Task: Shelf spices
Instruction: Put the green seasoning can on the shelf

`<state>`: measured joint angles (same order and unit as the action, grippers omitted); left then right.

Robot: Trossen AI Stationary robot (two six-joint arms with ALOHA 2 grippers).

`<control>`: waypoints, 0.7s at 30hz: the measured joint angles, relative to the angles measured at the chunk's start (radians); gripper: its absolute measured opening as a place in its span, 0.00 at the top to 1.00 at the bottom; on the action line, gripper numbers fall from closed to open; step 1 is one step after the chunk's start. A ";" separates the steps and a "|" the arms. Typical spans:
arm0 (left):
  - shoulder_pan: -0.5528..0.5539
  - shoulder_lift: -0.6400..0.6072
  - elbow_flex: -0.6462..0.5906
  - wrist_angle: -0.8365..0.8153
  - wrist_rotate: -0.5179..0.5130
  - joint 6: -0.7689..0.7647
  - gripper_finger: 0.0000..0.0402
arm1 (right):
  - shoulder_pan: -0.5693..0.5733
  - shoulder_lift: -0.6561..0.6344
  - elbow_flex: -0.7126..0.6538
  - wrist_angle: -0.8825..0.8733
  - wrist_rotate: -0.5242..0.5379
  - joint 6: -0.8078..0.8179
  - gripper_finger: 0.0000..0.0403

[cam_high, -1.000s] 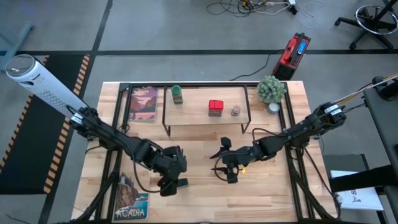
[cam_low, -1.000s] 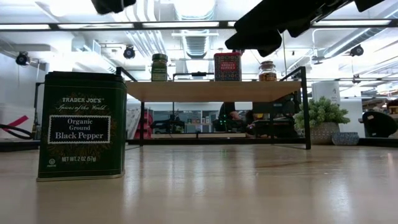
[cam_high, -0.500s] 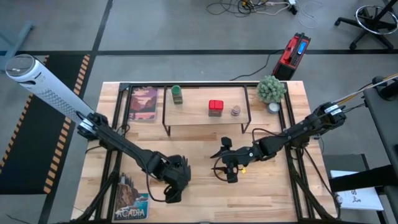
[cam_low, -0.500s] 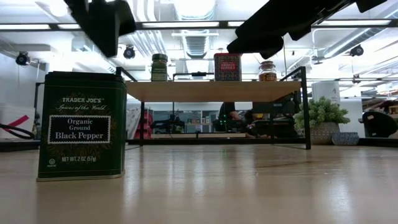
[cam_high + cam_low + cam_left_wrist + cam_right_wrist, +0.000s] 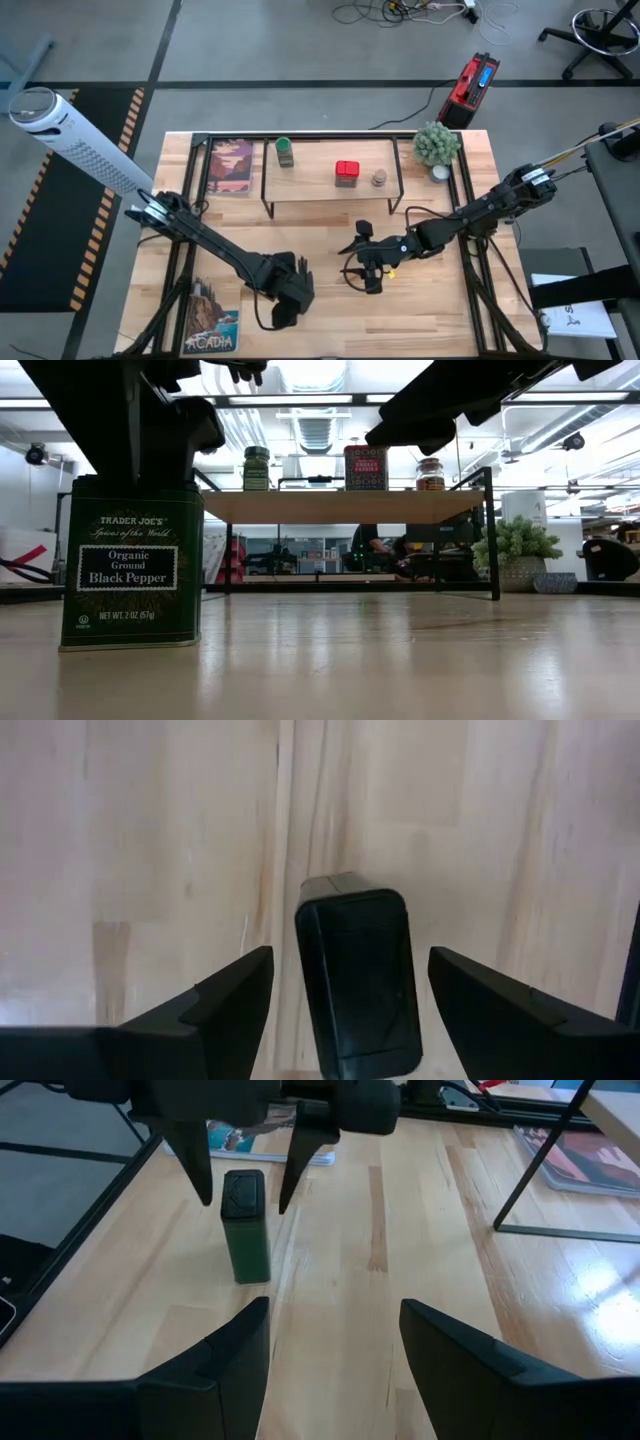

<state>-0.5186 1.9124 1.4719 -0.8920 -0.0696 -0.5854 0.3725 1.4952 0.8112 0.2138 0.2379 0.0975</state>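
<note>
One dark green pepper tin [image 5: 131, 563] stands upright beneath the wide-spread left hand [image 5: 345, 1005].

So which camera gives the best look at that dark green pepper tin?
The low view: the pepper tin stands close up, label readable. The right wrist view shows it whole but farther off, between the left gripper's open fingers. The left wrist view sees only its top. In the high view the arm hides it.
</note>
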 joint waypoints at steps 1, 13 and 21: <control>0.000 0.004 0.000 0.002 0.000 0.000 0.36 | 0.000 0.000 0.000 0.000 0.000 0.000 0.50; 0.000 0.024 -0.026 0.043 0.000 -0.007 0.42 | 0.000 0.000 0.000 0.000 0.000 0.000 0.51; 0.000 0.024 -0.052 0.082 0.000 -0.009 0.46 | 0.000 0.000 -0.001 0.000 0.000 0.000 0.50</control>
<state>-0.5182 1.9366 1.4196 -0.8097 -0.0692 -0.5941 0.3725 1.4952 0.8105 0.2141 0.2376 0.0976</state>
